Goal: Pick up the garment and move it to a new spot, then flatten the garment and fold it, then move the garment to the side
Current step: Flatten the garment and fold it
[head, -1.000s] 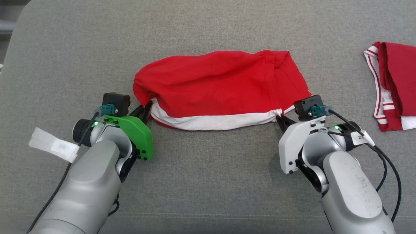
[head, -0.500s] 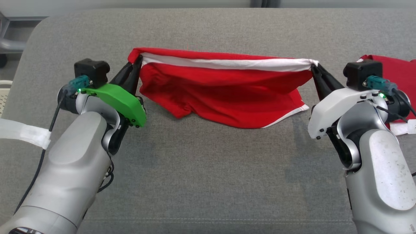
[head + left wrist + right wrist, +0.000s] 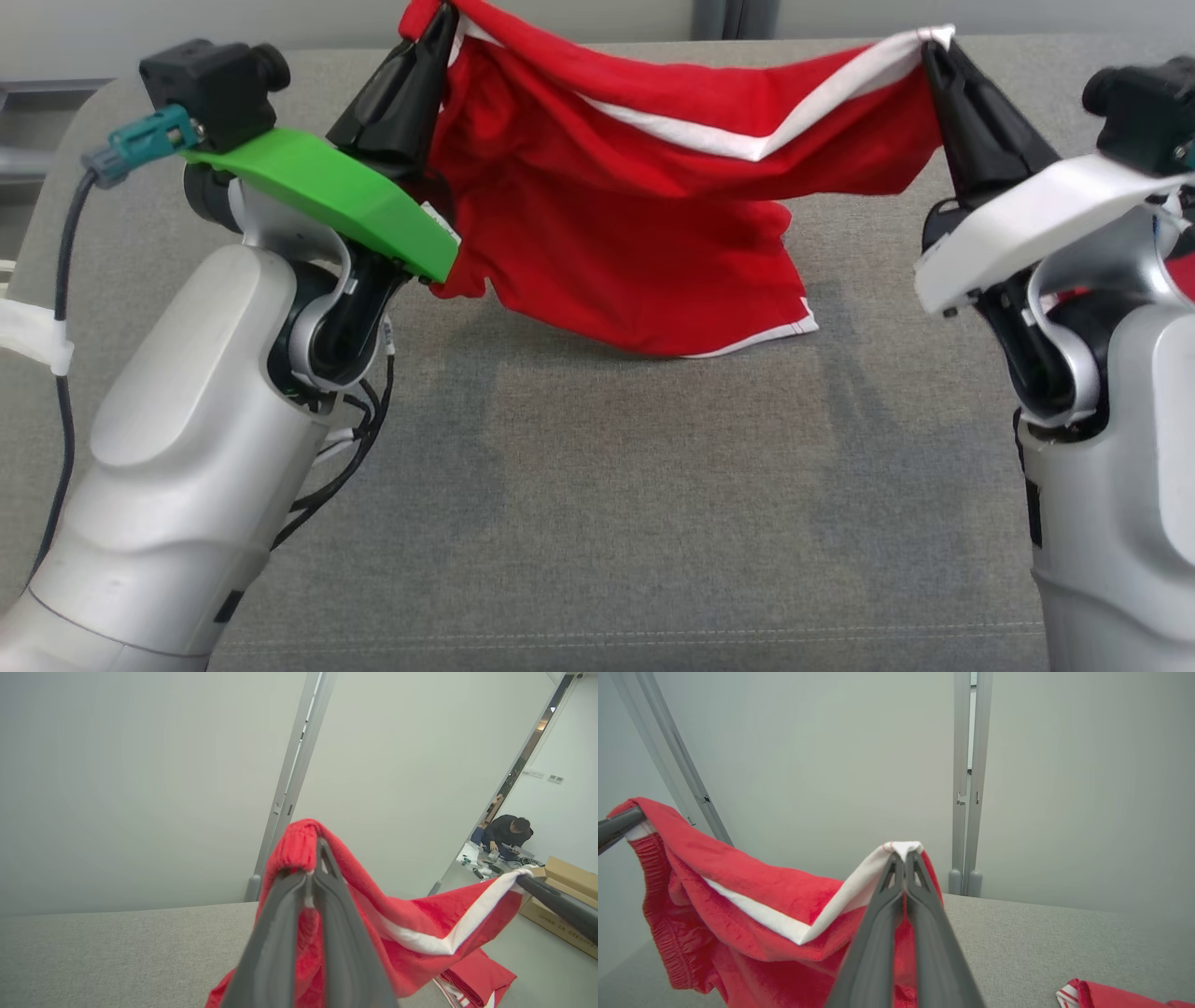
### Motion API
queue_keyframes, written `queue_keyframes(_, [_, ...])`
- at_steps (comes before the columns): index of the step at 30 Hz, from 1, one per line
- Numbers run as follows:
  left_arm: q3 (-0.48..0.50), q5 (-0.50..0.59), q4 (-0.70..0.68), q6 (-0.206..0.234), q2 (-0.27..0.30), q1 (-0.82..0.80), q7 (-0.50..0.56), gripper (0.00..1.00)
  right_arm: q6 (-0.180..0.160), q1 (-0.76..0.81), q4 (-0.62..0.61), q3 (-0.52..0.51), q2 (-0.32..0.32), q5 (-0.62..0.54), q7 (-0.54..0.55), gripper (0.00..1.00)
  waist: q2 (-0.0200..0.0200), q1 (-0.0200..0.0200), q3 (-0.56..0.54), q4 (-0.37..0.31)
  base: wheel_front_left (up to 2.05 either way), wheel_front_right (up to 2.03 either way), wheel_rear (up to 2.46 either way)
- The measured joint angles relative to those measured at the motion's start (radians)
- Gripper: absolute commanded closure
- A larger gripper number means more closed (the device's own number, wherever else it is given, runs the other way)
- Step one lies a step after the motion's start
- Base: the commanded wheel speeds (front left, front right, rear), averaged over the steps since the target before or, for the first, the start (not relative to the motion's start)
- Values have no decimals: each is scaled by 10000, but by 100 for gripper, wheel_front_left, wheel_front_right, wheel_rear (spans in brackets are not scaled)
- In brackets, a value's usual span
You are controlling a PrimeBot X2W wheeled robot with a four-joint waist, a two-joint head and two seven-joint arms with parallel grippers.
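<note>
- Upper left: left gripper (image 3: 437, 23) pinched one corner of the red-and-white fabric shorts (image 3: 635, 233).
- Centre: shorts, flat a second earlier, hung over the grey upholstered surface (image 3: 597, 485); relocation probably next.
- Upper right: right gripper (image 3: 934, 45) pinched the opposite corner.

The right gripper (image 3: 904, 855) pinches a red cloth garment (image 3: 752, 896).
Its two dark grey fingers meet on the white-banded corner at their tips. The cloth sags leftward to the left gripper (image 3: 626, 821), clamped on the other corner. Grey woven upholstery (image 3: 1041, 942) lies right of the fingers, with a folded red-and-white striped cloth (image 3: 1111, 996) low right.
</note>
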Motion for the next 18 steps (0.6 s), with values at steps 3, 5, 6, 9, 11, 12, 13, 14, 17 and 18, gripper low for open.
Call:
queue_keyframes(3, [169, -215, -920, 422, 44, -62, 378, 100, 0, -666, -82, 48, 0, 176, 2, 100, 0, 0, 185, -28, 0, 0, 0])
queue_keyframes(5, [334, -146, -1204, 775, 136, -443, 510, 100, 0, -1572, 391, 194, 0, -182, -4, 100, 0, 0, 457, -78, 0, 0, 0])
queue_keyframes(6, [391, -79, -1172, 897, 138, -623, 510, 100, 0, -1915, 700, 288, 4, -182, 2, 100, 0, 0, 567, -103, 0, 0, 0])
queue_keyframes(9, [539, 355, -708, 1239, 63, -1348, 268, 100, -2, -3122, 1820, 593, 0, -270, -119, 100, 0, 0, 955, -185, 0, 0, 0])
queue_keyframes(11, [652, 483, -345, 1381, -75, -1895, 73, 100, -4, -4058, 2562, 826, 0, -121, -290, 100, 0, 0, 1257, -240, 0, 0, 0])
queue_keyframes(12, [648, 608, -138, 1471, -117, -2178, -40, 100, -4, -4558, 2966, 905, 10, 36, -405, 100, 0, 0, 1420, -268, 0, 0, 0])
queue_keyframes(13, [631, 871, 88, 1519, -173, -2488, -136, 100, -4, -5067, 3348, 1007, 6, 320, -518, 100, 0, 0, 1594, -298, 0, 0, 0])
queue_keyframes(14, [686, 895, 268, 1528, -270, -2781, -234, 100, -4, -5545, 3722, 1099, -2, 518, -690, 100, 0, 1, 1768, -328, 0, 0, 0])
queue_keyframes(17, [851, 1043, 884, 1561, -504, -3638, -621, 100, -6, -6965, 5016, 1011, -6, 940, -1358, 100, 0, 1, 2310, -416, 0, 0, 0])
queue_keyframes(18, [897, 1104, 1083, 1551, -571, -3936, -828, 100, -6, -7455, 5421, 1041, -13, 876, -1662, 100, 0, 1, 2497, -443, 0, 0, 0])
